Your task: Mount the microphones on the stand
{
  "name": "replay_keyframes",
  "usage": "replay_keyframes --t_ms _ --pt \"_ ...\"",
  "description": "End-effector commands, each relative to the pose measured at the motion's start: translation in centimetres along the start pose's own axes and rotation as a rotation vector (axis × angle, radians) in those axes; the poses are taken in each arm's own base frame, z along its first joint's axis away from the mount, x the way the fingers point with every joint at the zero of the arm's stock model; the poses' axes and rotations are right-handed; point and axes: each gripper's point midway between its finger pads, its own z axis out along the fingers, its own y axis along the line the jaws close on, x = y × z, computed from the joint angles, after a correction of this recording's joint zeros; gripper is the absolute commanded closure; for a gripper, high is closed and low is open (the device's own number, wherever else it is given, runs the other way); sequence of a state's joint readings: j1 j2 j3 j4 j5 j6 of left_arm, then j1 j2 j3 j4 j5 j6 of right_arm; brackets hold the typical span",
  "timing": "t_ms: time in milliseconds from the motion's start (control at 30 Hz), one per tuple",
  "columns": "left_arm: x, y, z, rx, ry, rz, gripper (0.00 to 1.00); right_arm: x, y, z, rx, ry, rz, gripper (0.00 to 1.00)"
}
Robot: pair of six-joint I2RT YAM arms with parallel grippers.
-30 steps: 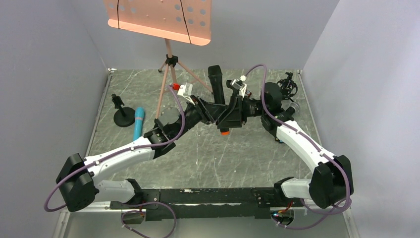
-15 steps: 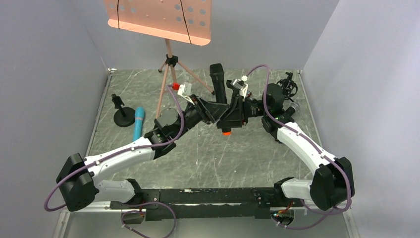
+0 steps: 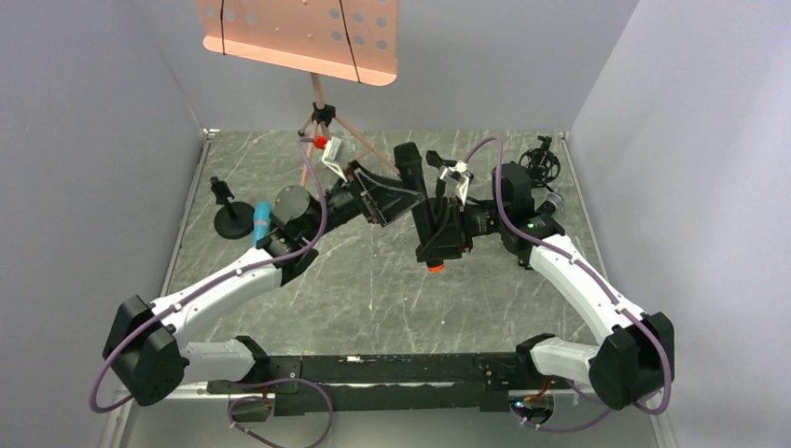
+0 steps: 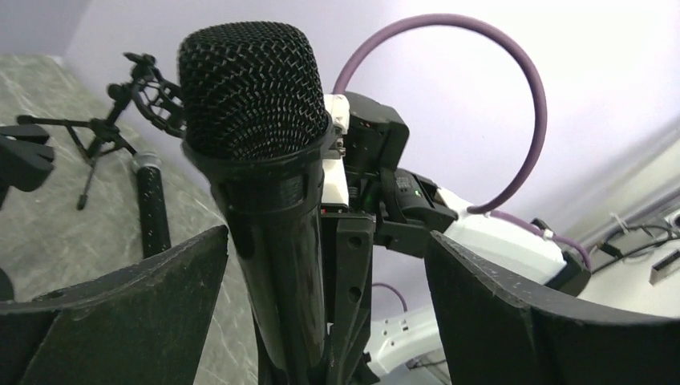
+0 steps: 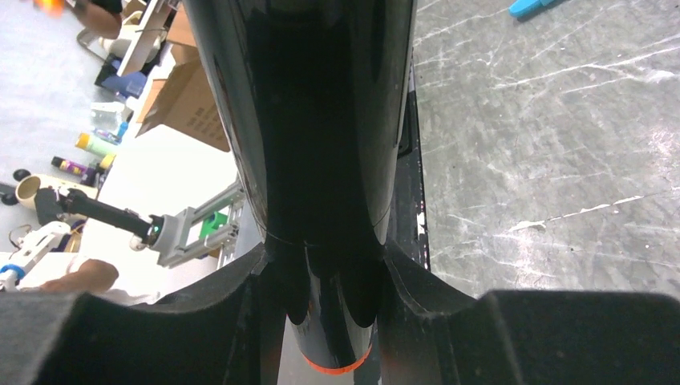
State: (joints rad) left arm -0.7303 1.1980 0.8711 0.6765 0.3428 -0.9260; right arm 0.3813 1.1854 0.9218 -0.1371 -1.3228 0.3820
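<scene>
The black microphone (image 3: 420, 201) with an orange end ring (image 3: 435, 267) hangs above the middle of the table, and my right gripper (image 3: 438, 231) is shut on its handle. The right wrist view shows that handle (image 5: 321, 120) clamped at my right gripper (image 5: 325, 281). My left gripper (image 3: 384, 194) stands open around the microphone's upper body. In the left wrist view its mesh head (image 4: 252, 88) rises near the left finger of my left gripper (image 4: 321, 313), apart from the right finger. The cyan microphone (image 3: 262, 224) lies at the left, partly behind my left arm. A silver-headed microphone (image 4: 152, 204) lies at the back right.
A small round-base stand (image 3: 228, 213) sits at the left. A small tripod stand with a shock-mount clip (image 3: 539, 161) stands at the back right corner. A pink music stand (image 3: 298, 37) on tripod legs (image 3: 308, 168) rises at the back. Grey walls close in three sides.
My left gripper has opened around the black microphone and risen slightly. My right gripper closed on the handle and now holds it alone, shifted slightly nearer.
</scene>
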Motion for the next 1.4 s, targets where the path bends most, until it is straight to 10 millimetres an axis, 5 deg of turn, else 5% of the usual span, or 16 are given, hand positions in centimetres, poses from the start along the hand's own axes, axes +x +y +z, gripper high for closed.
replay_keyframes --t_ms 0,500,667,733,800,967,1000,1133,1367 --pt "0.4 -2.7 0.8 0.108 0.101 -0.003 0.06 -0.9 1.9 -0.4 -0.038 0.011 -0.165 1.00" --pt "1.3 -1.0 2.3 0.059 0.173 0.031 0.36 -0.5 2.0 -0.4 -0.062 0.024 -0.171 1.00" --pt "1.5 -1.0 2.6 0.074 0.186 0.037 0.61 -0.4 2.1 -0.4 -0.065 0.024 -0.171 1.00" --pt "1.6 -1.2 2.6 0.097 0.187 0.040 0.83 -0.4 2.1 -0.4 -0.065 0.024 -0.173 1.00" --pt "1.5 -1.5 2.4 0.129 0.176 0.040 1.00 -0.3 2.1 -0.4 -0.059 0.023 -0.172 0.86" --pt "0.7 -1.3 0.4 0.100 0.135 0.091 1.00 -0.9 1.7 -1.2 0.019 0.020 -0.276 0.10" --pt "0.7 -1.2 -0.3 0.081 0.131 0.107 1.00 -1.2 1.3 -1.7 0.067 0.030 -0.334 0.04" --pt "1.0 -0.3 -3.8 -0.020 0.144 0.181 1.00 -1.1 -0.4 -4.8 0.273 0.157 -0.465 0.00" --pt "2.3 2.9 -10.8 -0.253 0.157 0.338 1.00 -7.2 -3.6 -12.2 0.631 0.034 -0.682 0.00"
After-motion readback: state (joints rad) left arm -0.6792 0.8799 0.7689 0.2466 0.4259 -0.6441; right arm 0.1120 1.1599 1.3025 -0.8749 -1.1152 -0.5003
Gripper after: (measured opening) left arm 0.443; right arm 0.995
